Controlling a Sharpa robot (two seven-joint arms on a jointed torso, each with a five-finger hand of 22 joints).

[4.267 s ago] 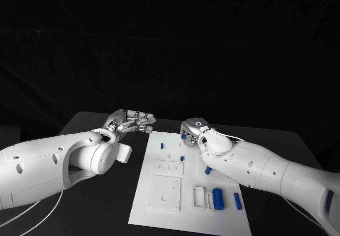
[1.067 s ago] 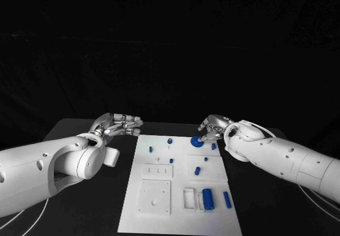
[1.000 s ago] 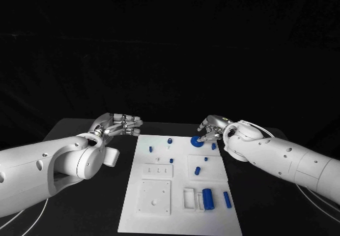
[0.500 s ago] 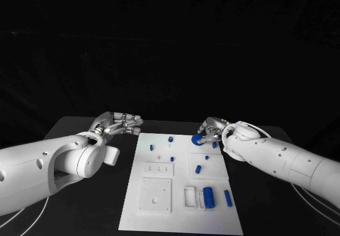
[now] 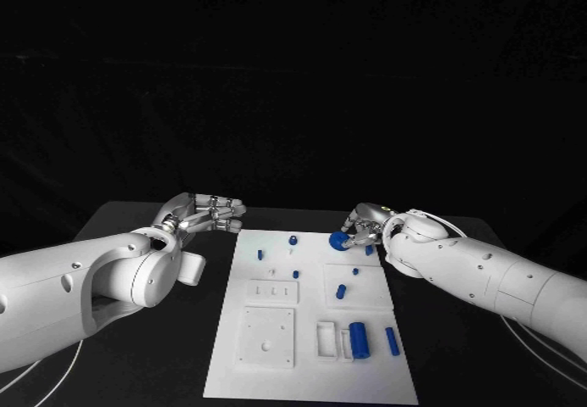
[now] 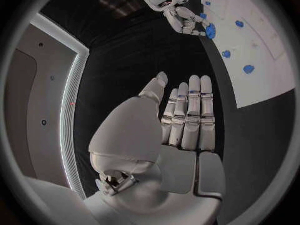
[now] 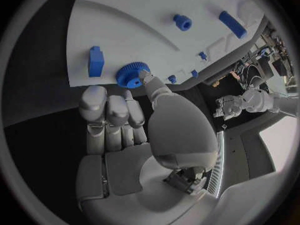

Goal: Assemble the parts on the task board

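Observation:
The white task board (image 5: 312, 373) lies in the middle of the black table, with several small blue parts on it. At its far right corner my right hand (image 5: 363, 227) pinches a blue gear (image 5: 339, 242) between thumb and fingertips. In the right wrist view the thumb tip touches the gear (image 7: 129, 75) at the board's (image 7: 125, 25) edge. My left hand (image 5: 208, 214) hovers beside the board's far left corner, fingers straight and together, holding nothing. The left wrist view looks past the left hand (image 6: 187, 115) to the right hand (image 6: 183, 19) and the gear (image 6: 210, 31).
A thick blue cylinder (image 5: 359, 337) stands next to a white holder (image 5: 327, 339) at the board's near right, with a blue bar (image 5: 392, 341) beside it. Small blue pegs (image 5: 293, 240) dot the far half. Two white plates (image 5: 267, 337) sit near left. Black table surrounds the board.
Since the oldest frame my right arm has drawn off the board's middle to its far right corner, and the gear now shows at its fingertips. Over the last second both hands barely moved.

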